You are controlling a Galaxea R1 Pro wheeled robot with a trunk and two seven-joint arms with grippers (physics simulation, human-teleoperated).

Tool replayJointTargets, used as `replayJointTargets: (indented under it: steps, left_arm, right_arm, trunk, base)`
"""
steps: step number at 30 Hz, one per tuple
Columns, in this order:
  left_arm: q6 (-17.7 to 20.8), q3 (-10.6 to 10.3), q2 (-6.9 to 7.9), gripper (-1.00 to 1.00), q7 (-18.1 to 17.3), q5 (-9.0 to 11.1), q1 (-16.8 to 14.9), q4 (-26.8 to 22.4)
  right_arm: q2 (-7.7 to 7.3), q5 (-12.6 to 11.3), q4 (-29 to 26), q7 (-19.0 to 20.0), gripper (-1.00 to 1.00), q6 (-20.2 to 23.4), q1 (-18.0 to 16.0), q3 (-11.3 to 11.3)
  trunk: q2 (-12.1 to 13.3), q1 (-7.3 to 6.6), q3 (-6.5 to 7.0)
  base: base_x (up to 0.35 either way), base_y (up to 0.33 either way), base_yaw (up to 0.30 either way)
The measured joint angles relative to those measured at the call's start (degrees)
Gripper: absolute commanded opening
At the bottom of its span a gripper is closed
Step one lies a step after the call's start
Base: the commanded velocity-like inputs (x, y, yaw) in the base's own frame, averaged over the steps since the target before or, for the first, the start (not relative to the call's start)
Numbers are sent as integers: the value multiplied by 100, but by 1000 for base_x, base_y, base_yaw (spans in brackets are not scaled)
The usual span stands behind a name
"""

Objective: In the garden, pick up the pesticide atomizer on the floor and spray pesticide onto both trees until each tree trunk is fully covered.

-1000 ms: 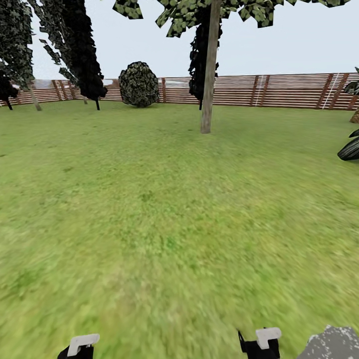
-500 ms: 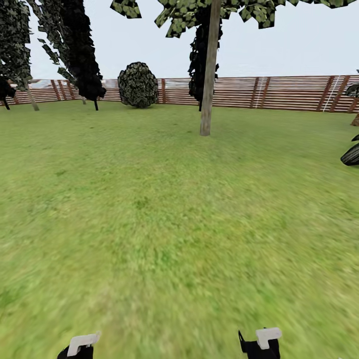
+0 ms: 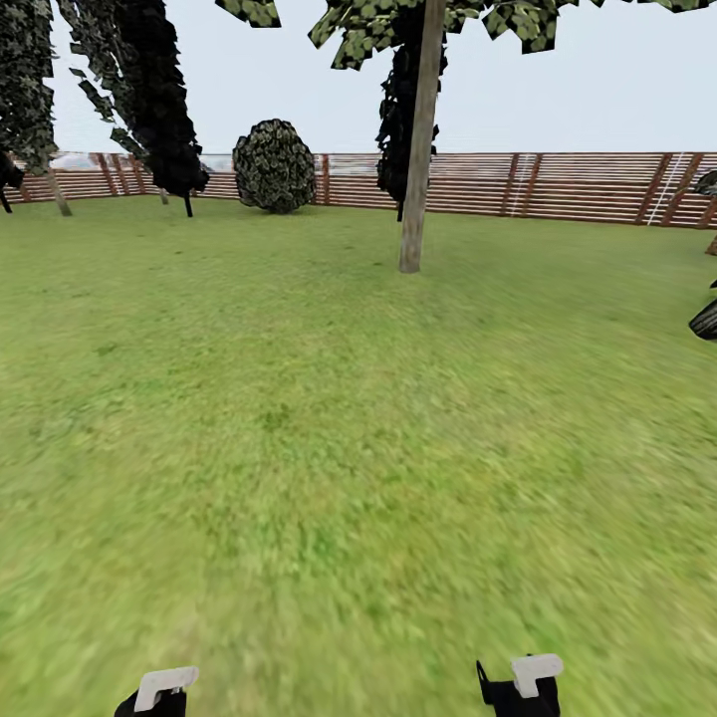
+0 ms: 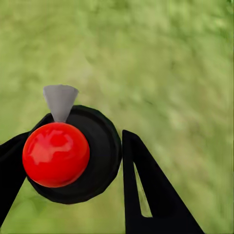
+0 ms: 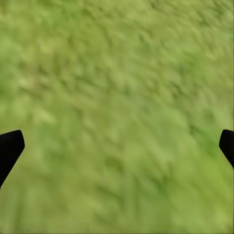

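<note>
Left wrist view: left gripper [image 4: 73,161] clamps black, red-capped atomizer [image 4: 73,156], axis end-on, grey nozzle [image 4: 60,101] toward grass [image 4: 170,73]. Right gripper [image 5: 117,146] wide open, empty.

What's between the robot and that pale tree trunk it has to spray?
Nothing visible. Open grass runs straight to the pale tree trunk. The round bush and the fence stand farther back. The atomizer sits between the left gripper's jaws.
</note>
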Motion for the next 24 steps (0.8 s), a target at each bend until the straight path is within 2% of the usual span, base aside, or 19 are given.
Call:
replayJointTargets:
  steps: [12,24]
  left_arm:
    - [-1,-1,0,-100,0,0,0,3]
    - [-1,-4,-2,-100,0,0,0,4]
  right_arm:
    - [9,-8,-8,0,100,1,0,0]
    - [9,-8,-9,0,100,0,0,0]
  trunk:
    - [0,0,0]
    - [0,0,0]
  base:
    - [337,0,0]
    - [337,0,-67]
